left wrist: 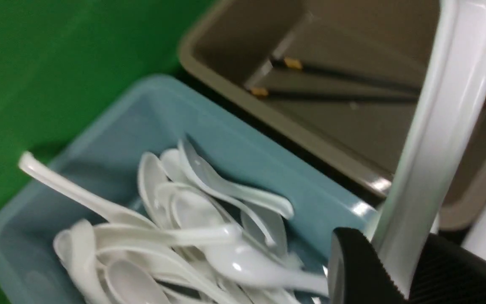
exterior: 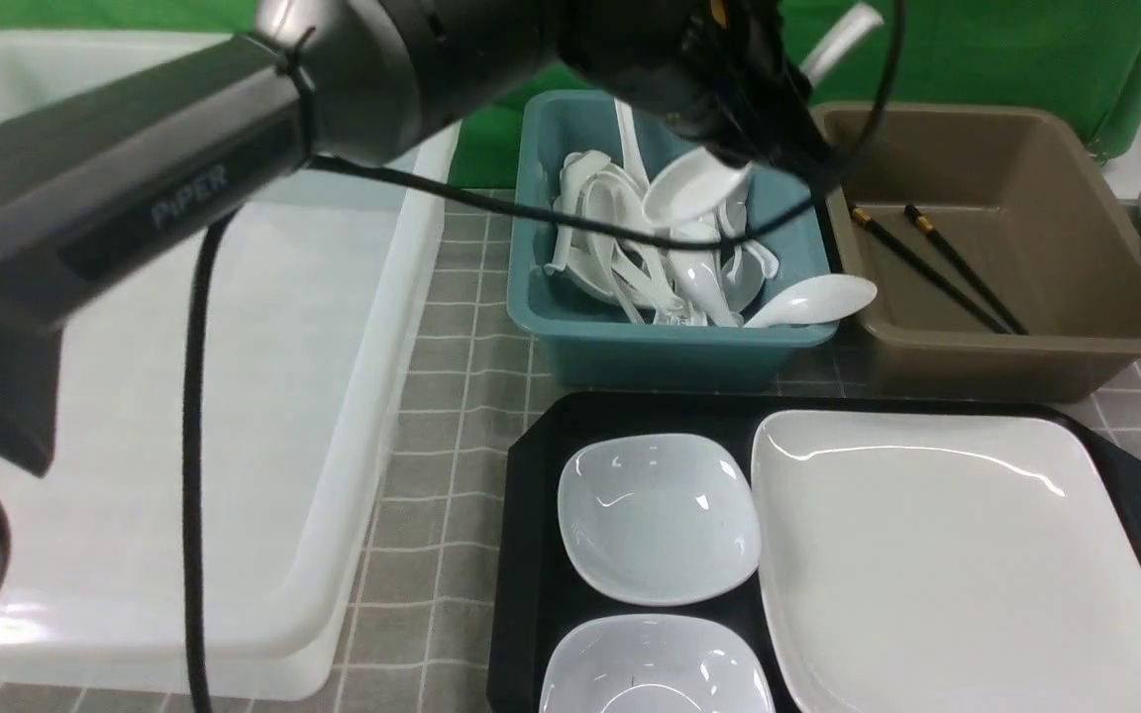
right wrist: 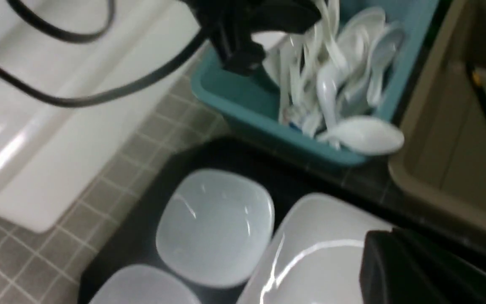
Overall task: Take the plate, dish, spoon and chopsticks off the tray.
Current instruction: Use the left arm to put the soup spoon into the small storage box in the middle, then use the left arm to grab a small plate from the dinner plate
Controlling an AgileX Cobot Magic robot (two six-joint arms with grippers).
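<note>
Currently, at upper centre, the left gripper (exterior: 744, 129) clamps the spoon (exterior: 694, 188) above the teal tub (exterior: 670, 342); best released low, inside its walls.

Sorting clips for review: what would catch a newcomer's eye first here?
The left tool grips a white spoon over the teal tub, which is heaped with spoons. On the black tray in front, the big white plate sits beside two small dishes.

Bright, even overhead light, white glare streaks on the plate (exterior: 927, 574), soft motion-blurred wrist views.
</note>
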